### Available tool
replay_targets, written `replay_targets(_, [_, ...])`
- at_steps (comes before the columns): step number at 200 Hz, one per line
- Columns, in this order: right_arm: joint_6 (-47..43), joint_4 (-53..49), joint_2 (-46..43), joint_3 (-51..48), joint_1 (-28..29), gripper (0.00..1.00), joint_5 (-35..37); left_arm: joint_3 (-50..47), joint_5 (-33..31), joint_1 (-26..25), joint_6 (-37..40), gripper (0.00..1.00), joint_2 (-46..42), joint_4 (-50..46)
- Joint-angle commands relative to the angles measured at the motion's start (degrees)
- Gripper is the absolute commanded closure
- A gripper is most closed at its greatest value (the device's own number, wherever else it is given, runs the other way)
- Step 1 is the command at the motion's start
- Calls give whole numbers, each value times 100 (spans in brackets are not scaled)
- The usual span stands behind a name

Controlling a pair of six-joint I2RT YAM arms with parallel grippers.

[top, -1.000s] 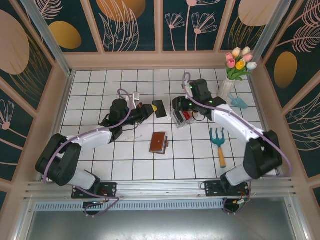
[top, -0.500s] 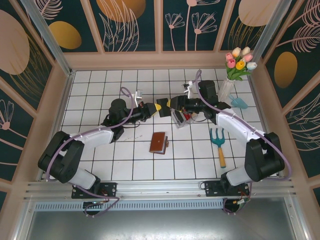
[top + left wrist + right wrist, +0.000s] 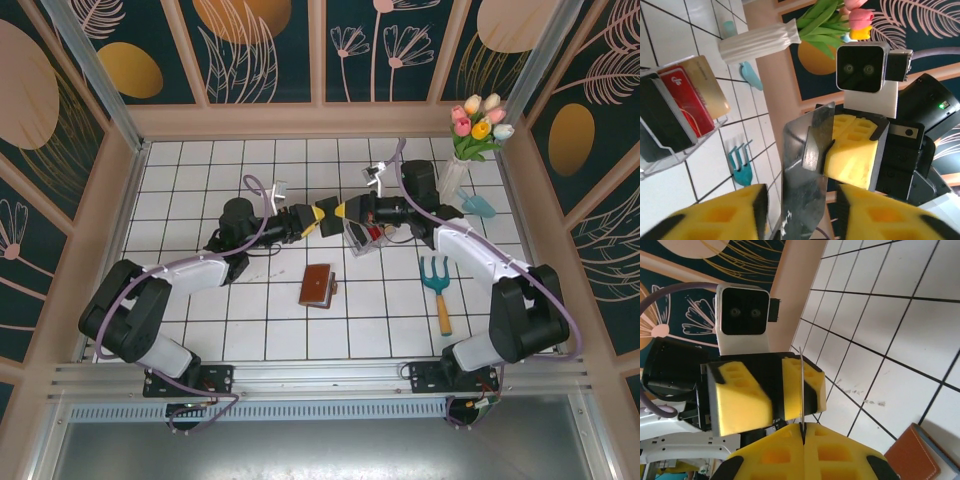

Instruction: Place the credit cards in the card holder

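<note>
Right hand (image 3: 343, 210) pinching black card (image 3: 800, 200), left hand (image 3: 318, 214) parted, facing tip-to-tip

Top external: high above and behind the arm bases, looking down over the whole tiled table (image 3: 200, 180).
Left wrist: close in, facing the right gripper (image 3: 829, 150).
Right wrist: close in, facing the left gripper (image 3: 777, 390).
Shared: both wrist views see the dark card (image 3: 802, 190) between the grippers.

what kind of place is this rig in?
Probably a staged robot test booth: white tiled tabletop, floral-printed wall panels around it, aluminium frame rail at the near edge.
</note>
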Motion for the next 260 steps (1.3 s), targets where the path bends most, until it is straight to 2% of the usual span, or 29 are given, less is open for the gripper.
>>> replay_targets(1, [-396,-710,-442,-71,-73,100,1055,169,-411,-62,739,29,-230,-1225])
replay_targets(10, [-446,-1083,-593,-103,-38,100,1802,374,-1000,-183,1419,28,-397,-2484])
replay_targets(22, [-348,-1371,-846,-254,118,99,2801,794,-2234,-533,2230,22,-548,-4223])
replay_targets(37, [-146,-1614,-1155,-470,481,98,3944,1242,-3443,-1014,2734,17,-482,-5669])
replay_targets(48, [-33,-1659,-1321,-632,707,99,4380,1363,-3941,-1278,2813,13,-397,-6245])
replay_targets(74, [446,-1620,-1614,-997,1075,99,5012,1599,-4864,-1973,2935,11,-113,-7297])
replay_targets(96, [752,-1419,-1809,-1333,1155,99,5116,1891,-5279,-2294,2950,11,218,-7831])
replay_targets(108, [796,-1341,-1868,-1442,1154,98,5073,1932,-5381,-2384,2952,11,312,-7935])
replay_targets(158, [799,-1229,-1780,-1495,1154,98,4765,1931,-4655,-2416,3163,9,553,-7524])
replay_targets(260, [796,-1131,-1696,-1508,1160,97,4728,2197,-4477,-2455,3238,4,942,-7479])
